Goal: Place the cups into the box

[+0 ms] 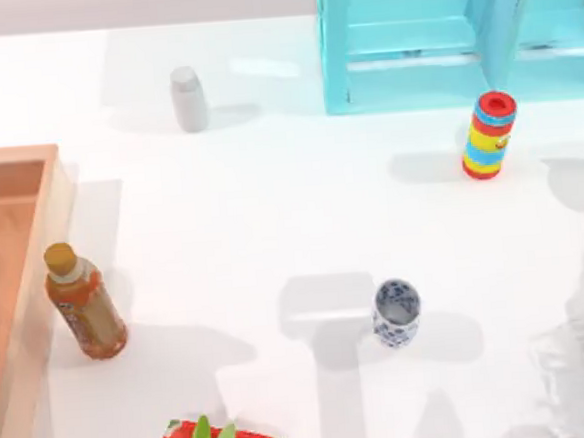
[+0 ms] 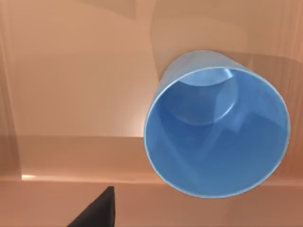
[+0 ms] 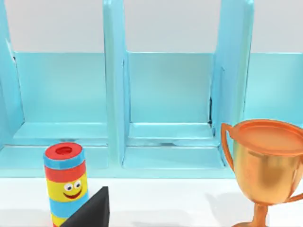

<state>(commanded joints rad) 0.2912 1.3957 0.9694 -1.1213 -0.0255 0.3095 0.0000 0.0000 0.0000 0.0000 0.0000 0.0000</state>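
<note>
- One dark fingertip (image 2: pixel 97 210) of the left tool shows at its wrist camera's edge.
- One dark fingertip (image 3: pixel 90 210) of the right tool shows likewise.

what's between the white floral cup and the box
A tea bottle stands upright just beside the box wall, roughly on the straight line from the white floral cup. Otherwise that stretch of table is bare; passing nearer the far side avoids it.

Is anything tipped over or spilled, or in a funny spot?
Nothing is spilled. The blue cup sits inside the box, seen from above in the left wrist view. The white floral cup stands upright on the table, not boxed yet. The tea bottle stands beside the box's wall.
</note>
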